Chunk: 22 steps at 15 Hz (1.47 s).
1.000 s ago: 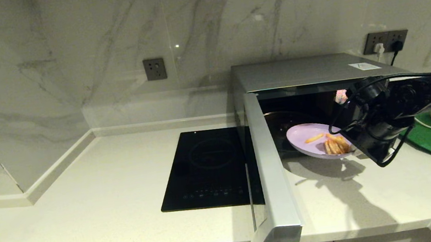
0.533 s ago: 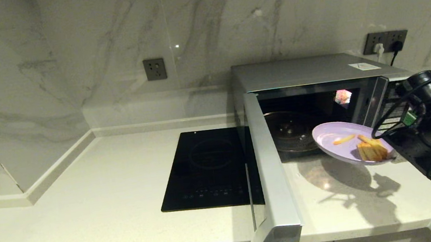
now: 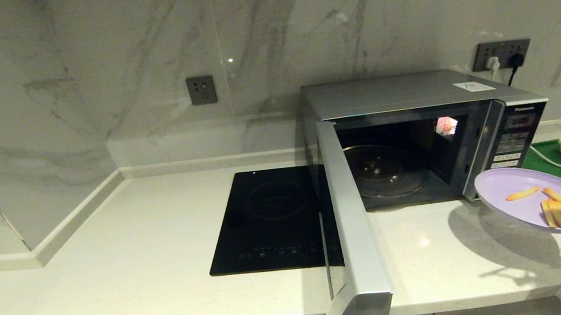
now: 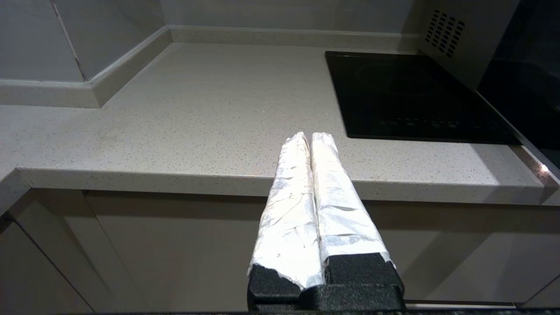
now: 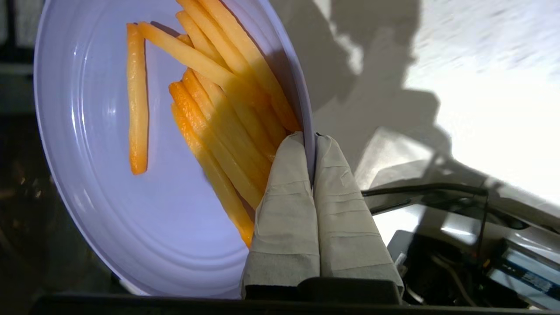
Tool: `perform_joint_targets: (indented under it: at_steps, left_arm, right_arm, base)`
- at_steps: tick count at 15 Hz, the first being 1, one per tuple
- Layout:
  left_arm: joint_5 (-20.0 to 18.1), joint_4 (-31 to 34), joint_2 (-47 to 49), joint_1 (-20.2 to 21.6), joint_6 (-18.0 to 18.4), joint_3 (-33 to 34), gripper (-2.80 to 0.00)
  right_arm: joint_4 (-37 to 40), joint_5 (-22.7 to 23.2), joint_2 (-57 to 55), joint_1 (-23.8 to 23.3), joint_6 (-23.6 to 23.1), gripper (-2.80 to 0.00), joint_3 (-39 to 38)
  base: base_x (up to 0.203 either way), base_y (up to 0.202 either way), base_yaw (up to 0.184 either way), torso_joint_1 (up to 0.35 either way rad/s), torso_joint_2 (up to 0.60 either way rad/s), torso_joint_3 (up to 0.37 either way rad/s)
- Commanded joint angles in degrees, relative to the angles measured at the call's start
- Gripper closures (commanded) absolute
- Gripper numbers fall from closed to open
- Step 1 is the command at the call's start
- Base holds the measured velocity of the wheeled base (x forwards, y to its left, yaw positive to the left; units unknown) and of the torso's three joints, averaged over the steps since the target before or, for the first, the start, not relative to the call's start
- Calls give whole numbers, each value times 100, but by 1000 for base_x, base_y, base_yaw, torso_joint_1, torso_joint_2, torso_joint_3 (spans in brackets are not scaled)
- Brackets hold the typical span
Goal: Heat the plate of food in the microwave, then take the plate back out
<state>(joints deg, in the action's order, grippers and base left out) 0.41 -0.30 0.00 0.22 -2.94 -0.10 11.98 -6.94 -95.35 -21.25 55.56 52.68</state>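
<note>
The plate of food (image 3: pixel 528 196) now sits at the frame's right edge, clear of the microwave (image 3: pixel 415 137), pinched at its rim by the right gripper (image 5: pixel 313 142). The left gripper (image 4: pixel 310 139), fingers pressed together, hangs before the speckled countertop (image 3: pixel 139 258).

Dim, cool light fills the head view, and the pale speckled stone countertop (image 3: pixel 139 258) is brightest near its front edge. The round lavender plate of yellow fries (image 3: pixel 532 192) casts 1 broad, soft shadow toward the front left. A small glare spot marks the glossy marble wall (image 3: pixel 230 59). Straight edges bow toward the corners. In the right wrist view, the counter beyond the plate is blown out white and streaked with blur.
</note>
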Motion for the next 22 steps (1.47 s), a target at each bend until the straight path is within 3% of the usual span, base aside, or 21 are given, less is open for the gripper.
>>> perform_joint_targets:
  at_steps: [1,8,14,22]
  left_arm:
    - [2,-5,0,4,-5,1,0]
    - [2,-5,-9,4,-5,1,0]
    - [2,-5,0,4,-5,1,0]
    - [2,-5,-7,-3,-5,1,0]
  right_arm:
    - [-138,167,-19,-627,-224,0,-207]
    - [-949,885,-1160,-2277,-969,0,-207]
    - [-1506,929,-1838,-2577,-1169,0,-223]
    - [-1523,1090,-2102,-2586,-1215,0,-100]
  base:
    - [0,0,0,0,0,0]
    - [0,0,0,0,0,0]
    - [0,0,0,0,0,0]
    - [0,0,0,0,0,0]
